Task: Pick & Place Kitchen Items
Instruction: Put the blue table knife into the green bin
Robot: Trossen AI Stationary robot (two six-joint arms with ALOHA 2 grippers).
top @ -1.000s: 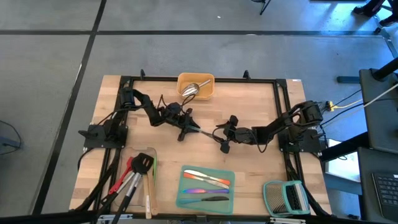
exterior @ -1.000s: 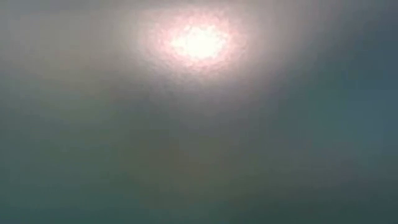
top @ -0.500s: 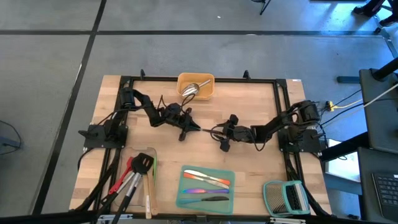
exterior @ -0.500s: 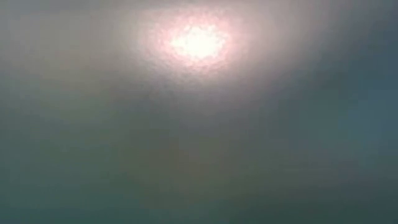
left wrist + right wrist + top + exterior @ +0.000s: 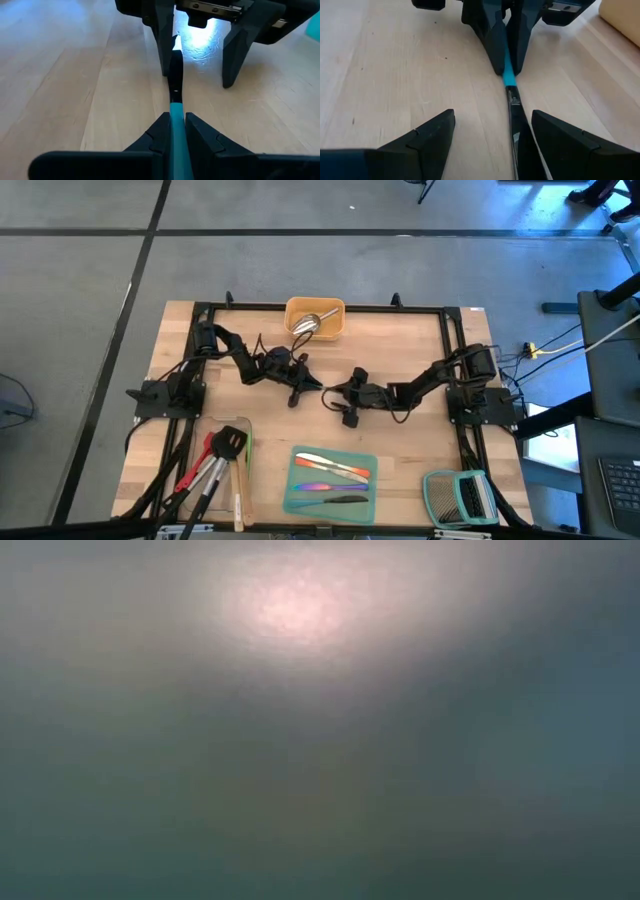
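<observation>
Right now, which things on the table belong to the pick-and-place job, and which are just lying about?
Belong to the job:
- blue-handled utensil, pinched in the left claw
- right claw, open astride its dark end
- cutlery

Lying about:
- yellow tray
- steel scoop
- teal tray
- green-framed rack
- black and red tools

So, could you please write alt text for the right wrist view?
The left gripper is shut on a blue-handled tool lying on the wooden table. Its dark end reaches toward the camera, between the right gripper's open fingers.
</observation>
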